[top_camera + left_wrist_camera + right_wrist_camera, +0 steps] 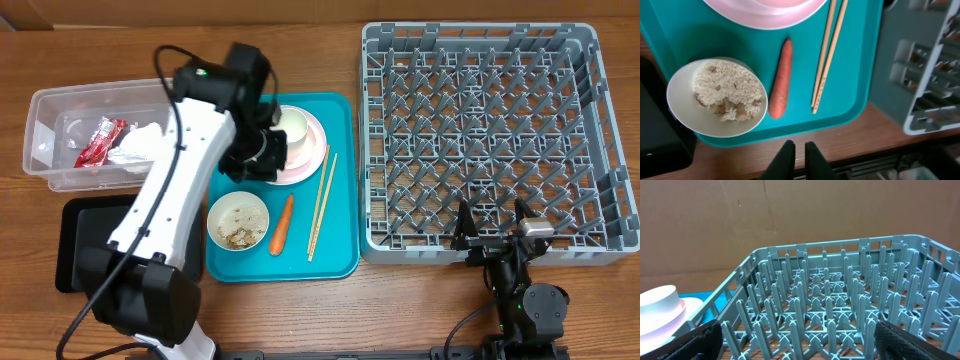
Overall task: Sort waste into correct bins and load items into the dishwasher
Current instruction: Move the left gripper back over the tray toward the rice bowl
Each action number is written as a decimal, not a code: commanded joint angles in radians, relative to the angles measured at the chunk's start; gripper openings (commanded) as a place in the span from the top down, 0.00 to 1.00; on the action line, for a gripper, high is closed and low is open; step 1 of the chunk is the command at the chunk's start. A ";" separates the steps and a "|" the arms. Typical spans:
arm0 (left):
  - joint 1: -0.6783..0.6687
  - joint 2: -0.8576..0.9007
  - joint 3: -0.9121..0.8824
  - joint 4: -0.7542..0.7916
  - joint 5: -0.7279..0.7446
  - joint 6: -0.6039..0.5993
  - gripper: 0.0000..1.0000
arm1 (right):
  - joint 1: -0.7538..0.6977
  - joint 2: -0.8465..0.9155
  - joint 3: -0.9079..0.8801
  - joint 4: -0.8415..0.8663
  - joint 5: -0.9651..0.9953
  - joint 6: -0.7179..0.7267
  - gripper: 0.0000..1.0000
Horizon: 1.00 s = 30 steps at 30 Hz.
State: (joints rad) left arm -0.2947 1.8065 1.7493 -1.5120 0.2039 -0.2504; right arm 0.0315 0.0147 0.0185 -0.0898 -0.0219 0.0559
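Overhead: left claw hangs over the pink plate on the teal tray; its arm hides part of the clear tub, which holds the red wrapper.
Left wrist: left claw pressed together, empty; carrot lies between rice bowl and chopsticks.
Right wrist: right claw spread wide, facing the grey dish rack.

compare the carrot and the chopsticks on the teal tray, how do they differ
The carrot is orange, thick and tapered; the chopsticks are pale wood, thin and straight. The carrot is a single piece; the chopsticks are a pair. The chopsticks are longer and run up alongside the pink plate, while the carrot stops short of it, beside the rice bowl. Both lie flat on the teal tray, slanted much the same way, apart from each other.
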 commanded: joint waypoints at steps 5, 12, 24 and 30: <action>-0.058 -0.007 -0.105 0.022 -0.081 0.011 0.80 | -0.007 -0.012 -0.011 0.007 -0.002 -0.001 0.00; -0.065 -0.007 -0.237 0.119 -0.082 0.064 0.79 | -0.007 -0.012 -0.011 0.007 -0.002 -0.001 0.00; -0.073 -0.006 -0.372 0.282 -0.084 0.117 0.69 | -0.007 -0.012 -0.011 0.007 -0.002 -0.001 0.00; -0.089 -0.005 -0.409 0.332 -0.085 0.124 0.66 | -0.007 -0.012 -0.011 0.007 -0.002 -0.001 0.00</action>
State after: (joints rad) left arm -0.3683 1.8065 1.3537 -1.1870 0.1284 -0.1493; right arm 0.0315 0.0147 0.0185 -0.0898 -0.0219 0.0559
